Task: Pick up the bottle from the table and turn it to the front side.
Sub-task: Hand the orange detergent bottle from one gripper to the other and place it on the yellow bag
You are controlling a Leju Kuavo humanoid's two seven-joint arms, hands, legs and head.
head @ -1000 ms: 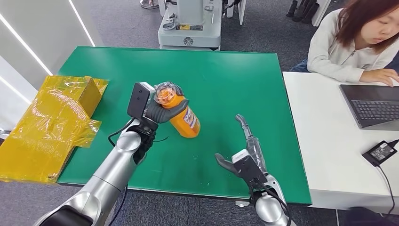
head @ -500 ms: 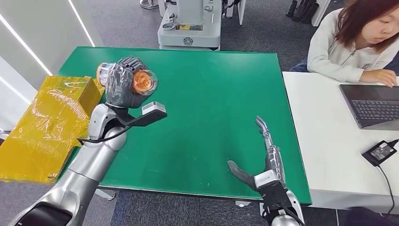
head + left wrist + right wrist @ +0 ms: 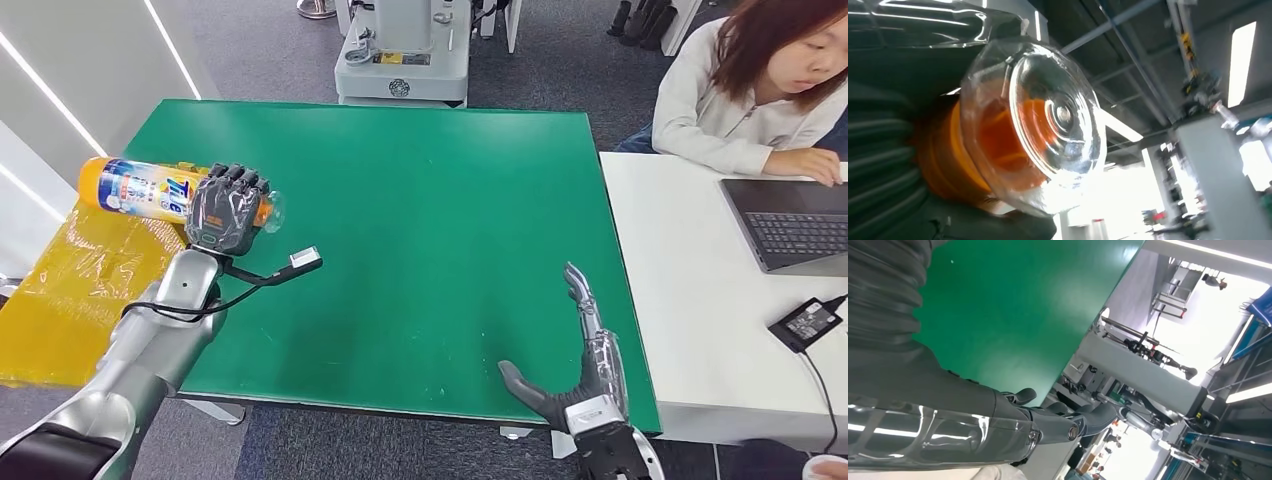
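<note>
The left hand (image 3: pixel 228 211) grips the orange bottle (image 3: pixel 140 189) with its dark fingers (image 3: pixel 236 180) wrapped round the neck end, holding it lifted off the green table (image 3: pixel 420 200) at that table's left edge. The bottle lies roughly level, its base pointing to the left and out over the yellow wrapped box (image 3: pixel 110 260) that sits on the table's left part; the blue and white label (image 3: pixel 150 190) faces up toward the head camera. Its clear cap end pokes out of the hand on the right side. In the left wrist view the clear domed cap (image 3: pixel 1048 120) sits large and close, with the orange body (image 3: pixel 943 155) behind it and the hand's ribbed cover pressed against the bottle. The right hand (image 3: pixel 585 365) hovers over the table's near right corner, holding nothing, its fingers (image 3: pixel 585 300) stretched out straight and the thumb splayed well apart from them. In the right wrist view the same hand (image 3: pixel 1038 422) shows its fingers extended past the table's edge. Beyond the table's right side stands a white desk (image 3: pixel 680 300), where a person (image 3: pixel 750 90) sits at a laptop (image 3: pixel 790 225); a black power adapter (image 3: pixel 808 322) lies on that desk nearer the camera.
</note>
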